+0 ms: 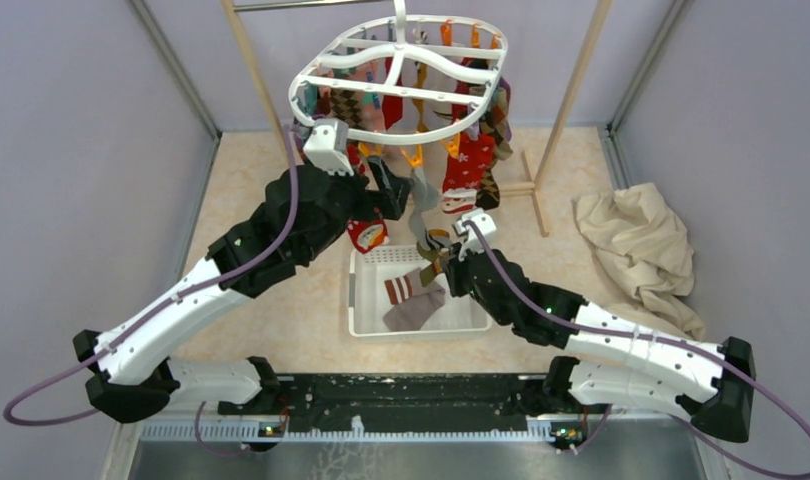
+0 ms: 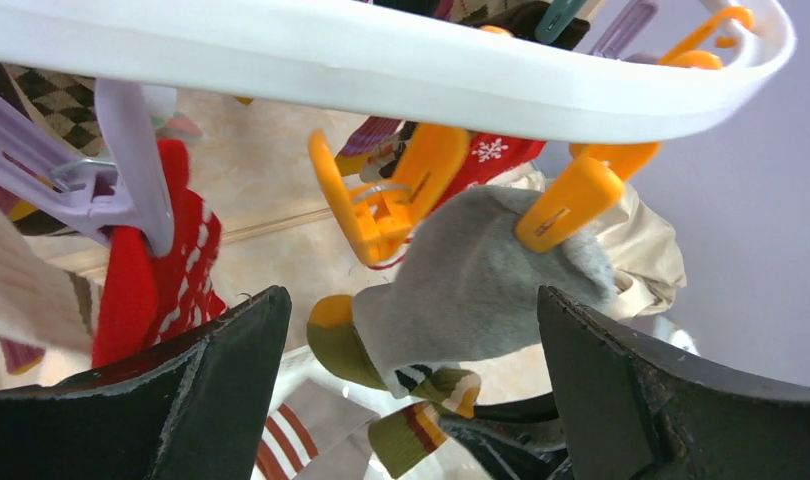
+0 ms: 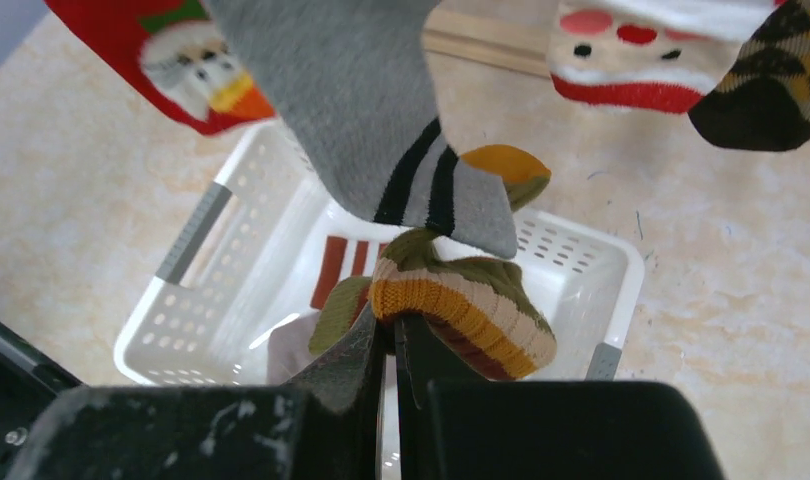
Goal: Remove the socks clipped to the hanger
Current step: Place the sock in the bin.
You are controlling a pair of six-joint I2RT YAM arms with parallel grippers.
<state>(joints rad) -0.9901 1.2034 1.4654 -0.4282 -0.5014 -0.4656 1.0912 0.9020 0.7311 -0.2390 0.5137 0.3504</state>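
Right wrist view: is the right claw (image 3: pixel 391 335) closed?
– Yes, it pinches the cuff of the green striped sock (image 3: pixel 471 300), above the white basket (image 3: pixel 196 310) on the counter.
– And the left claw (image 2: pixel 411 335)?
– Open, raised just under the hanger (image 2: pixel 381 60). The grey sock (image 2: pixel 481 280) hangs beyond its fingers, held by an orange clip (image 2: pixel 566 200).

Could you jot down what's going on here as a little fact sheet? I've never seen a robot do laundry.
hanger: white oval frame, many socks clipped on
left gripper: open, fingers short of the grey sock
grey sock: hanging from an orange clip
right gripper: shut on the green striped sock, above the basket
basket: white, holds a brown-striped sock
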